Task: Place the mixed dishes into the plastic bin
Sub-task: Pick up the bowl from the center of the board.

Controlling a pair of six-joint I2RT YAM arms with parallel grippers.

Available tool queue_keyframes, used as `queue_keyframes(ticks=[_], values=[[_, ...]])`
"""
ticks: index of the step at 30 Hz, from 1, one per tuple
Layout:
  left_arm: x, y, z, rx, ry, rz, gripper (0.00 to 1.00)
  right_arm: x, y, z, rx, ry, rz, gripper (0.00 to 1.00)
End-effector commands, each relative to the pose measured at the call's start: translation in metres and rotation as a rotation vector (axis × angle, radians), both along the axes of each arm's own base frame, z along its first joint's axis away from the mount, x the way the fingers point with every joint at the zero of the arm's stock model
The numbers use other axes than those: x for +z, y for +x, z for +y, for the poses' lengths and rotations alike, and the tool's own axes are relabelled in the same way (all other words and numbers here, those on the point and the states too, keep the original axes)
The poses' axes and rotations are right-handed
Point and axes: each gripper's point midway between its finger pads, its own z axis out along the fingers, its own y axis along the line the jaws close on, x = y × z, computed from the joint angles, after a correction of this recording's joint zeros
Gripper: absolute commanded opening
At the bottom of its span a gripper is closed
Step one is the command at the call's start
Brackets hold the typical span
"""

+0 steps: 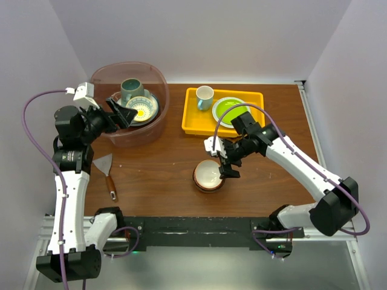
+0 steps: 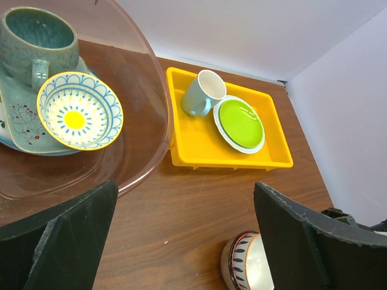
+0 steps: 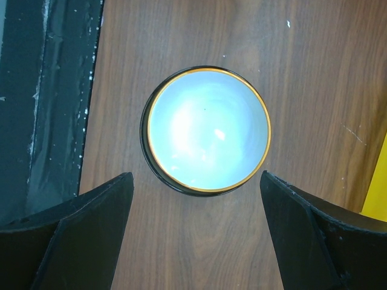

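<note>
The plastic bin (image 1: 136, 136) (image 2: 140, 90) stands at the back left. Inside it a teal mug (image 1: 130, 89) (image 2: 36, 42) and a blue-and-yellow patterned bowl (image 1: 140, 109) (image 2: 78, 119) rest on a pale green tray (image 2: 21, 124). My left gripper (image 1: 121, 113) (image 2: 184, 188) hovers open over the bin, holding nothing. A striped bowl with a white inside (image 1: 208, 175) (image 3: 208, 130) (image 2: 245, 263) sits upright on the table in front. My right gripper (image 1: 227, 161) (image 3: 196, 175) hangs open just right of that bowl, above it, fingers apart from its rim.
A yellow tray (image 1: 190, 124) (image 2: 199, 151) at the back centre holds a small white cup (image 1: 204, 96) (image 2: 201, 92) and a lime-green plate (image 1: 230, 110) (image 2: 240, 122). A scraper with a wooden handle (image 1: 106, 172) lies near the left arm.
</note>
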Motion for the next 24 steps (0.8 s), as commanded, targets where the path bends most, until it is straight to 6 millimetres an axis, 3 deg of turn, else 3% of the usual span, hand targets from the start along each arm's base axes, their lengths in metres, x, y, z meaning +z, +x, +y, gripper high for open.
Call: queue_keyframes(ticks=[1, 24], values=[[0.005, -0.005, -0.004, -0.019, -0.002, -0.023, 1.00, -0.002, 0.006, 0.003, -0.012, -0.005, -0.025, 0.89], [0.004, -0.005, -0.005, -0.022, 0.002, -0.020, 1.00, -0.019, 0.010, 0.005, -0.006, -0.061, -0.051, 0.89]])
